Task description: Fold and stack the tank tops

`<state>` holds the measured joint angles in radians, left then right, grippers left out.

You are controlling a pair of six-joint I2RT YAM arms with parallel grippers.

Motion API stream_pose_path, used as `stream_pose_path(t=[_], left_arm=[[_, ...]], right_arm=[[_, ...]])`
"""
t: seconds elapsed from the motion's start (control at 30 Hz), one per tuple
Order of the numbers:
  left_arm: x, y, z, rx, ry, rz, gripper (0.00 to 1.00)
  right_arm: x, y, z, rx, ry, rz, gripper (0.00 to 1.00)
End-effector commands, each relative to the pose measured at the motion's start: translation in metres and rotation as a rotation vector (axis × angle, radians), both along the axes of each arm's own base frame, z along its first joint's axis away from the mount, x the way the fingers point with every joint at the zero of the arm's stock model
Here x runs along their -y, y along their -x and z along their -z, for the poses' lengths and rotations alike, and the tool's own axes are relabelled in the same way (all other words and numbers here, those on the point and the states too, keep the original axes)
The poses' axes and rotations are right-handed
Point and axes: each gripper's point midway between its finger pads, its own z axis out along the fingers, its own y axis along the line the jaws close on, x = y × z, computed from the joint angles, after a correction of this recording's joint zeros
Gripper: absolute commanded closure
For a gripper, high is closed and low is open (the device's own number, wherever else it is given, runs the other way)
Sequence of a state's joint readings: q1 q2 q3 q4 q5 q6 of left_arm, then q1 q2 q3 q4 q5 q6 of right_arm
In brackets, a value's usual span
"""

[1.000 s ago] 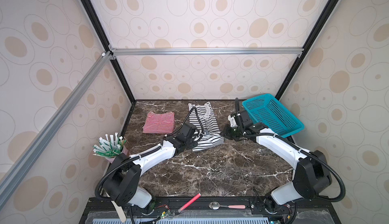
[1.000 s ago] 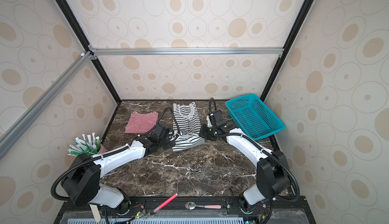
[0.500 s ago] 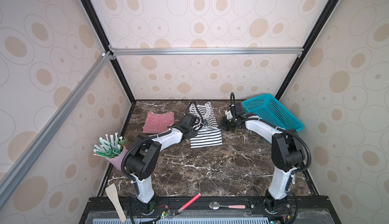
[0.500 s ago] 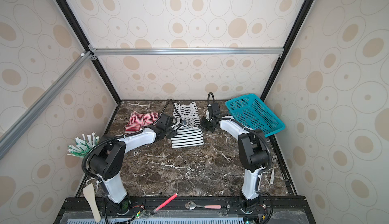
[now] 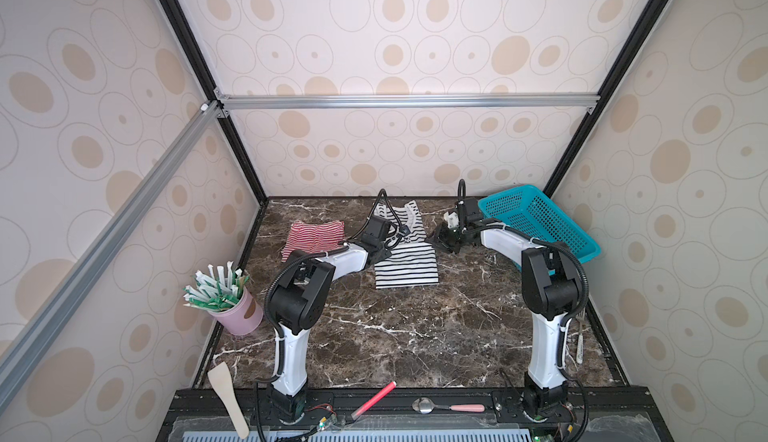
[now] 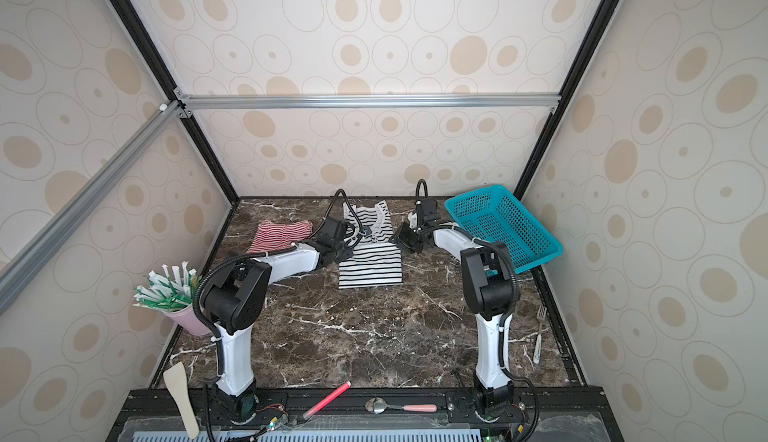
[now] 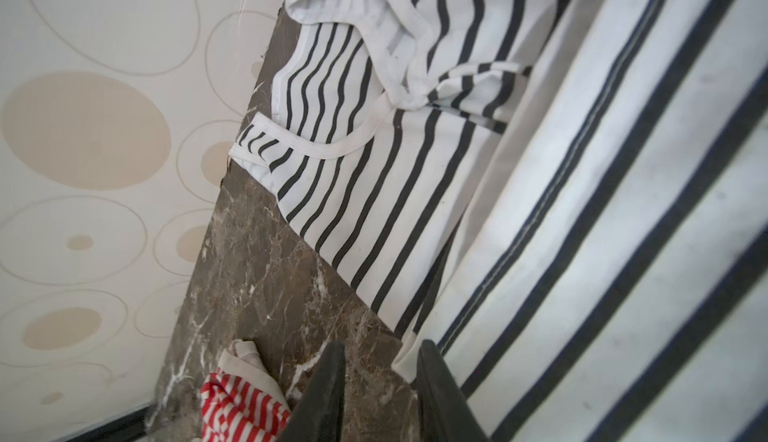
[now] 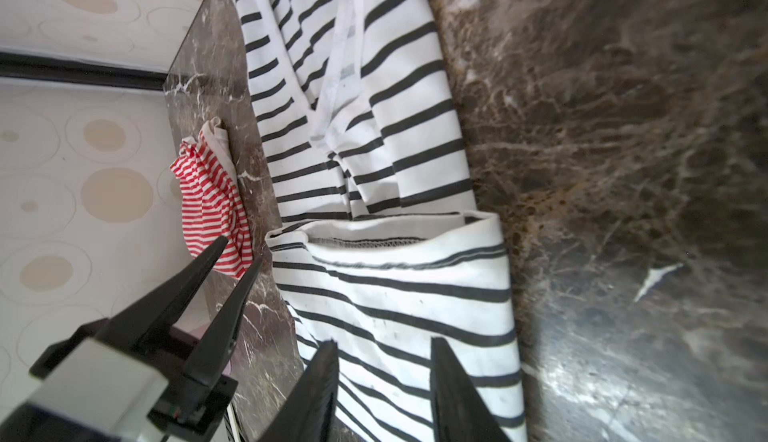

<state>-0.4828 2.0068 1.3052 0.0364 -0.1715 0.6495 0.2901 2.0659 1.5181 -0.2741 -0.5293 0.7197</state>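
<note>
Jaws parted a bit on both, nothing held; left gripper (image 7: 380, 350) and right gripper (image 8: 384, 342) flank the half-folded black-and-white tank top (image 5: 406, 263) near the back edge of the marble counter (image 5: 415, 327); red-and-white tank top (image 5: 312, 237) toward the back left corner; spotty wallpaper all round; teal basket (image 5: 536, 221) shows only in both top views

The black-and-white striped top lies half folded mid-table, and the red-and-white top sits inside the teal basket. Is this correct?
Not quite. The red-and-white top lies on the table, left of the black-and-white top, not in the teal basket; both top views show this.
</note>
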Motion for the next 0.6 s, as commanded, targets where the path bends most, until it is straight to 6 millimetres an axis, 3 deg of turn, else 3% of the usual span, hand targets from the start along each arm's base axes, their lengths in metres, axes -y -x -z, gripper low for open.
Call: stream_pose_path(t=[0.0, 0.17, 0.27, 0.33, 0.4, 0.57], left_arm=[[-0.009, -0.007, -0.034, 0.093, 0.069, -0.063, 0.6], [-0.006, 0.036, -0.028, -0.001, 0.131, 0.0, 0.61], [-0.002, 0.062, -0.018, -0.062, 0.156, 0.037, 0.62], [0.0, 0.081, -0.013, -0.092, 0.171, 0.072, 0.61], [-0.001, 0.097, -0.009, -0.101, 0.173, 0.089, 0.58], [0.0, 0.122, -0.005, -0.1, 0.182, 0.112, 0.54]], right_arm=[[-0.003, 0.011, -0.029, 0.068, -0.04, -0.022, 0.62], [-0.004, 0.053, -0.015, 0.021, 0.022, -0.056, 0.8], [-0.004, 0.078, 0.002, -0.017, 0.072, -0.078, 0.84], [-0.001, 0.091, 0.009, -0.021, 0.116, -0.083, 0.79], [0.004, 0.104, 0.015, -0.031, 0.131, -0.081, 0.67], [0.015, 0.126, 0.033, -0.061, 0.137, -0.062, 0.6]])
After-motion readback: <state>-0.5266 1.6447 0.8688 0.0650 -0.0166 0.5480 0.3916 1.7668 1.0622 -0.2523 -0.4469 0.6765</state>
